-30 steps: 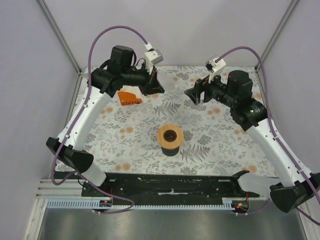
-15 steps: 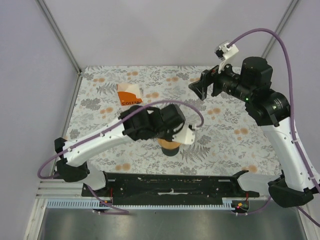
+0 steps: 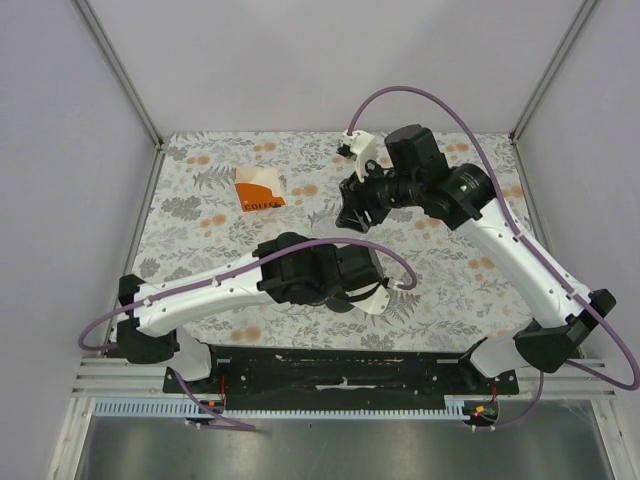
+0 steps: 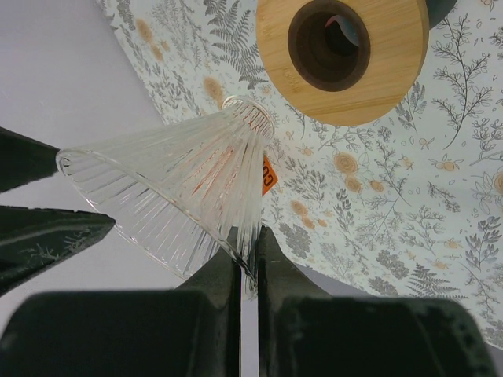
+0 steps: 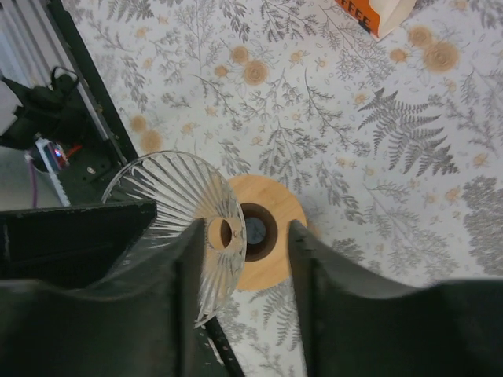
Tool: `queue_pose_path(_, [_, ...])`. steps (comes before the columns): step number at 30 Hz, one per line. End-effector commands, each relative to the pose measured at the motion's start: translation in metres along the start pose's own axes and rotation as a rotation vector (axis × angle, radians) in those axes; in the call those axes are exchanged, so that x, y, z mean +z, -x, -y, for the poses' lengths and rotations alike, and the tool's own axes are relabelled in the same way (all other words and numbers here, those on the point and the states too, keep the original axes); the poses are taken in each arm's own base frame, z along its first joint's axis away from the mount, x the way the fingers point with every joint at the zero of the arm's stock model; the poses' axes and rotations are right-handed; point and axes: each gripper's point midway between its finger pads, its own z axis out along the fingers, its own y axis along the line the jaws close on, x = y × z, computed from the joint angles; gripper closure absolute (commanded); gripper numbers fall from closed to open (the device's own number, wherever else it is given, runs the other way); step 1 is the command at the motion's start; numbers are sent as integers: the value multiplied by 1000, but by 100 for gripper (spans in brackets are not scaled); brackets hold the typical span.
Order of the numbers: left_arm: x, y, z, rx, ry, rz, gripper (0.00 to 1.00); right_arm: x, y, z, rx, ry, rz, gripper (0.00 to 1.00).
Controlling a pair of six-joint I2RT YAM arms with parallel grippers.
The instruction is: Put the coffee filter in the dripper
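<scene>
**Top external, then the wrists: coffee filter (image 4: 181, 188) clamped, not yet in the dripper (image 4: 342, 59)**

Top external: shows the left arm (image 3: 220, 285) folded across the near middle of the table (image 3: 450, 270), covering nearly all of the dripper and hiding the left gripper's jaws. Puts the right gripper (image 3: 352, 215) just far of that spot, fingers apart and empty, seemingly closing in to take hold of the filter's rim. Shows the orange pack (image 3: 260, 190) lying far-left, well apart from the work.

Left wrist: shows the left gripper (image 4: 247, 251) squeezed together on the wide rim of the coffee filter, a see-through ribbed cone lying on its side with the narrow end towards the dripper. Looks like a rim pinch chosen so that the tip is free to go down into the dark hole. Shows a sliver of table between tip and wooden ring, so apart in this view, and tilted too far to drop in as held.

Right wrist: looks down between the spread fingers of the right gripper, nothing held. Finds the coffee filter's mouth overlapping the near edge of the dripper; cannot tell whether touching it or hovering above. Calls, by this reading, for turning the cone tip-down and centring it over the hole before any release.
</scene>
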Motion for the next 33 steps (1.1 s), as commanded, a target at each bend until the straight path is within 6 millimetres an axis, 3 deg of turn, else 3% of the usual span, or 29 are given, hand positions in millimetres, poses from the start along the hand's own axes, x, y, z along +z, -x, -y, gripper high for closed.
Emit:
queue_pose_path(1, [-12,-18,5,95,-43,-67,98,10,-9,0,-15,0,-40,58])
queue_pose_path(3, [-12,-15,3,84,-38,-57,98,18,-15,5,-3,-12,-70,78])
queue_pose_path(6, [-14,-13,-2,68,-18,-44,98,25,-23,8,10,-15,-108,100])
queue_pose_path(13, [-16,-13,-8,16,35,-23,98,14,-22,19,11,-96,-101,100])
queue_pose_path(15, [-17,-13,-12,-2,63,-19,82,12,-18,20,12,-106,-91,100])
queue_pose_path(17, [-21,-12,-20,-38,112,1,59,9,-18,24,14,-133,-88,100])
queue_pose_path(22, [-43,-11,-33,-164,140,113,39,-2,-16,37,57,-162,-51,100])
queue_pose_path(25, [-55,-14,-38,-253,130,197,33,-3,-14,39,78,-143,-28,100])
queue_pose_path(29, [-63,-41,-68,-521,137,311,25,3,-14,18,94,-19,-2,100])
queue_pose_path(33, [-54,-99,-99,-835,229,316,21,9,-22,2,146,71,36,100])
